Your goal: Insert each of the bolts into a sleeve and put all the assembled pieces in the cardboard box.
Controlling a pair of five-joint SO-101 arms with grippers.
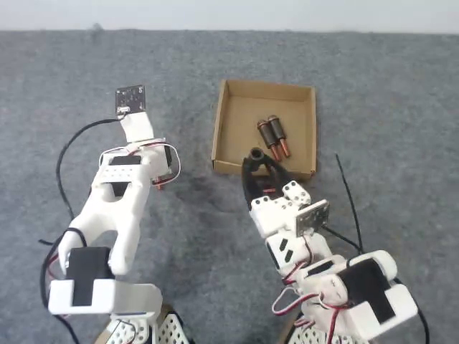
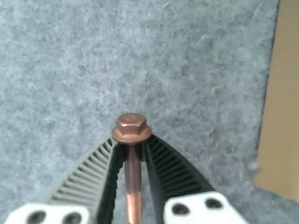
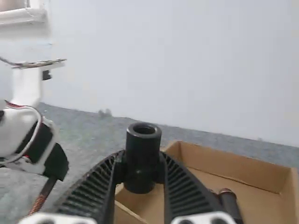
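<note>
Left gripper point(image 2: 132, 145) clamps the bolt point(image 2: 132, 128); right gripper point(image 3: 141, 161) clasps the sleeve point(image 3: 143, 140), bore upward, by the cardboard box point(image 1: 217, 132). Insertion likely requires aligning shank with bore before pushing.

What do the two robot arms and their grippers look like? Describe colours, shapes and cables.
Both the left arm and right arm are built of white plastic shells around black motor blocks, with thin black, red and white cables looping alongside. The left gripper and right gripper have black, tapering fingers with ribbed faces on white bases.
</note>
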